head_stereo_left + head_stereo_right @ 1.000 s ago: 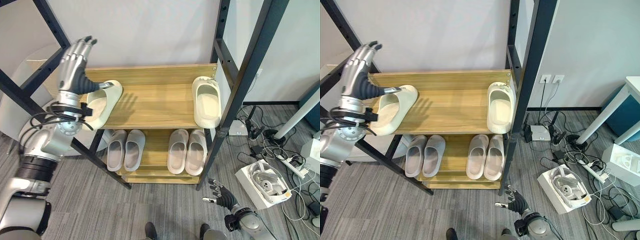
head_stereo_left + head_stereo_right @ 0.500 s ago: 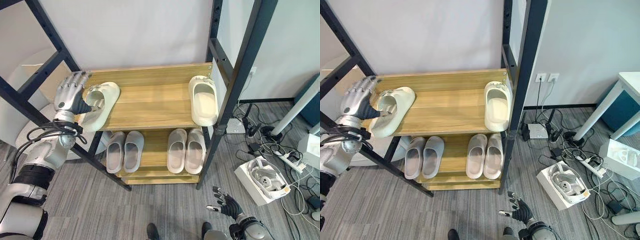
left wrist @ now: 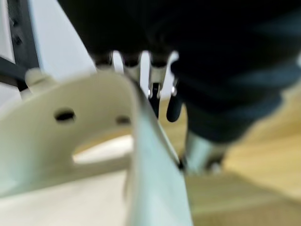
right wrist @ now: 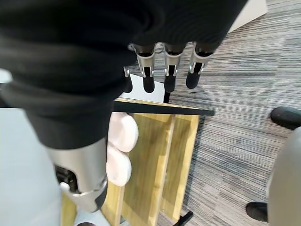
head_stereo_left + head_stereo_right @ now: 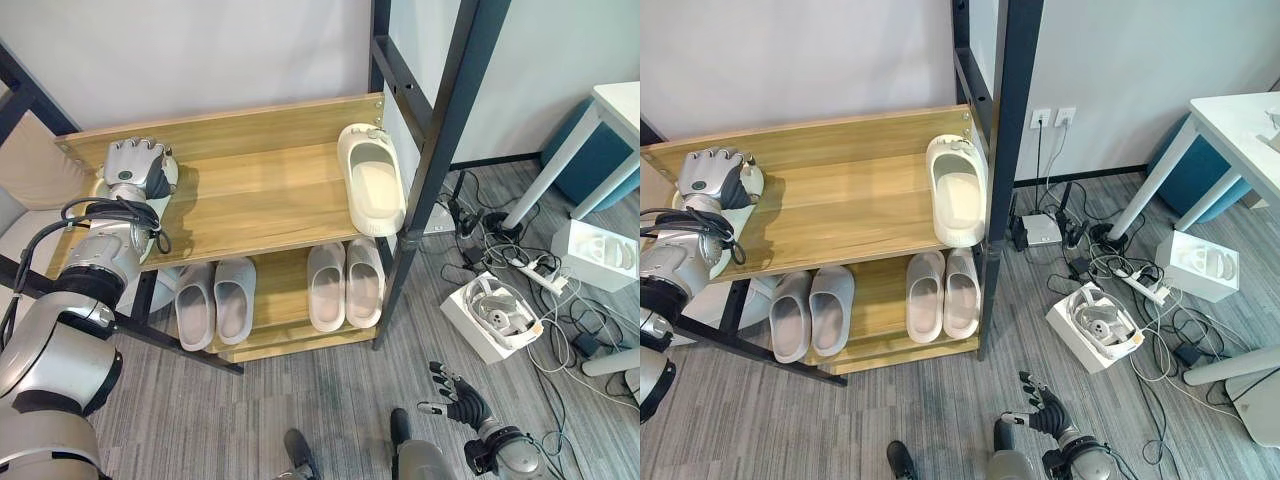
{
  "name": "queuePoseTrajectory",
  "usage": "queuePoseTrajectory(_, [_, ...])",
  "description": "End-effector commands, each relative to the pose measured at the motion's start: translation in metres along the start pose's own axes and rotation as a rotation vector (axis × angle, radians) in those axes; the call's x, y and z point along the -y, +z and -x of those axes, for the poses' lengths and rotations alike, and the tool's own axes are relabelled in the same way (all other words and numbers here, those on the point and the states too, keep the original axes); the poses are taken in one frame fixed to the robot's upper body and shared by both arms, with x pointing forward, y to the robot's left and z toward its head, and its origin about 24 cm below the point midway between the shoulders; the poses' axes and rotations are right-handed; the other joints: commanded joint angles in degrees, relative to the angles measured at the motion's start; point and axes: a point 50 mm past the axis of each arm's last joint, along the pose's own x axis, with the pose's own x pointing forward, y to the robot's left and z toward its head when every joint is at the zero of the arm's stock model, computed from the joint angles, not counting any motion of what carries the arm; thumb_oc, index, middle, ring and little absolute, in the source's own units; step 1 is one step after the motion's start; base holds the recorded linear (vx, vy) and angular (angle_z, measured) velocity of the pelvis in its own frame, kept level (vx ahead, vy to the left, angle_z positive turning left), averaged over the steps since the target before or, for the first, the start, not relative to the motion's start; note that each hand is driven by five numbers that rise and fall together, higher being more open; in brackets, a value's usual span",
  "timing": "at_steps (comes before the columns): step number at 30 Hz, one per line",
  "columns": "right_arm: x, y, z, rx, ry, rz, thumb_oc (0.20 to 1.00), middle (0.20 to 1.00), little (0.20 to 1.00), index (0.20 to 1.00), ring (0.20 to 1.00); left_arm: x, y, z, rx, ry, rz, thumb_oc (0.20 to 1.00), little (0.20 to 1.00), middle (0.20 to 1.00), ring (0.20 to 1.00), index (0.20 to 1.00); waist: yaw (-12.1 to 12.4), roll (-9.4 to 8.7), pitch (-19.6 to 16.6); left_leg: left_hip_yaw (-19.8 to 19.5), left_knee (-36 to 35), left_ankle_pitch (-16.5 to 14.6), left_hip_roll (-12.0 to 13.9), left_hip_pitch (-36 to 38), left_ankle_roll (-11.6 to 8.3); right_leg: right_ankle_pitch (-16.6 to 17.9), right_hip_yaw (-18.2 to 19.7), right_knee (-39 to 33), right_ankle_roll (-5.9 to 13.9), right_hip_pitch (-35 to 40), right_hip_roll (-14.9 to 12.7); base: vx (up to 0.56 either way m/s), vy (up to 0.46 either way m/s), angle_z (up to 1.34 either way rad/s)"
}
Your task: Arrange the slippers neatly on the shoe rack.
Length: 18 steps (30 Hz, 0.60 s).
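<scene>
The left hand [image 5: 137,165] was seen at the left end of the rack's [image 5: 270,200] top shelf, its fingers curled over the cream slipper [image 5: 740,205] there; a second before, the same hand had been raised above the shelf with fingers straight, not yet touching that slipper, and half a second before it had been lowered beside it. The slipper was largely covered by the hand in the eye views; in the left wrist view its cream strap [image 3: 89,122] was seen close up, with the fingers [image 3: 157,75] bent round its edge. The second cream slipper [image 5: 371,178] lay at the right end of the same shelf, heel towards the front, as earlier. On the lower shelf two grey pairs stood side by side, one pair [image 5: 215,302] at the left and one pair [image 5: 345,283] at the right, unchanged. The whole scene had shifted leftward in the eye views, so the camera had been turned. The right hand [image 5: 455,400] was held low over the carpet [image 5: 300,410], well apart from the rack, its fingers relaxed and empty, as before. A white headset [image 5: 495,310] lay in its box on the floor among cables.
</scene>
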Motion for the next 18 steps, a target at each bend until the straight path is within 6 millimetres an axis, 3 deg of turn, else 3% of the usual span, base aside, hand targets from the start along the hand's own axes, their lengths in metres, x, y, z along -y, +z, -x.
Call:
queuePoseTrajectory(1, [-0.006, 0.031, -0.008, 0.160, 0.007, -0.023, 1.000, 1.000, 1.000, 1.000, 1.000, -0.048, -0.012, -0.020, -0.077, 0.159, 0.065, 0.200, 0.200, 0.200, 0.200, 0.200, 0.57, -4.43, 1.36, -0.90, -0.41, -7.88, -2.31, 5.85, -0.87, 2.47, -2.66, -5.84, 7.30, 3.30, -3.78, 0.00, 0.000, 0.00])
queuePoseTrajectory(5, [-0.008, 0.030, -0.008, 0.159, 0.009, -0.033, 1.000, 1.000, 1.000, 1.000, 1.000, -0.048, -0.002, -0.020, -0.042, 0.175, 0.088, 0.200, 0.200, 0.200, 0.200, 0.200, 0.69, -4.32, 1.17, -1.00, -0.41, -7.94, -2.24, 6.02, -0.97, 2.31, -2.98, -6.07, 7.22, 3.76, -3.76, -0.01, -0.013, 0.02])
queuePoseTrajectory(12, [-0.012, 0.027, -0.008, 0.151, 0.010, -0.052, 1.000, 1.000, 1.000, 1.000, 1.000, -0.072, 0.023, -0.012, 0.097, 0.358, 0.146, 0.200, 0.200, 0.200, 0.200, 0.200, 1.40, -4.20, 0.76, -1.74, -0.41, -8.01, -2.01, 6.47, -1.22, 1.85, -3.44, -6.52, 6.87, 4.91, -3.56, -0.01, -0.029, 0.02])
queuePoseTrajectory(14, [-0.013, 0.024, -0.008, 0.139, 0.007, -0.058, 1.000, 1.000, 1.000, 1.000, 1.000, -0.083, 0.028, -0.006, 0.137, 0.435, 0.170, 1.000, 1.000, 1.000, 1.000, 1.000, 1.72, -4.07, 0.55, -2.15, -0.41, -8.07, -1.99, 6.60, -1.36, 1.68, -3.76, -6.67, 6.77, 5.41, -3.51, 0.00, -0.052, 0.00])
queuePoseTrajectory(18, [-0.013, 0.023, -0.009, 0.130, 0.004, -0.058, 1.000, 1.000, 1.000, 1.000, 1.000, -0.093, 0.029, 0.003, 0.160, 0.514, 0.193, 1.000, 1.000, 1.000, 1.000, 1.000, 2.05, -3.77, 0.27, -2.65, -0.41, -8.18, -1.95, 6.90, -1.46, 1.46, -4.07, -6.69, 6.59, 6.06, -3.56, 0.01, -0.025, 0.01])
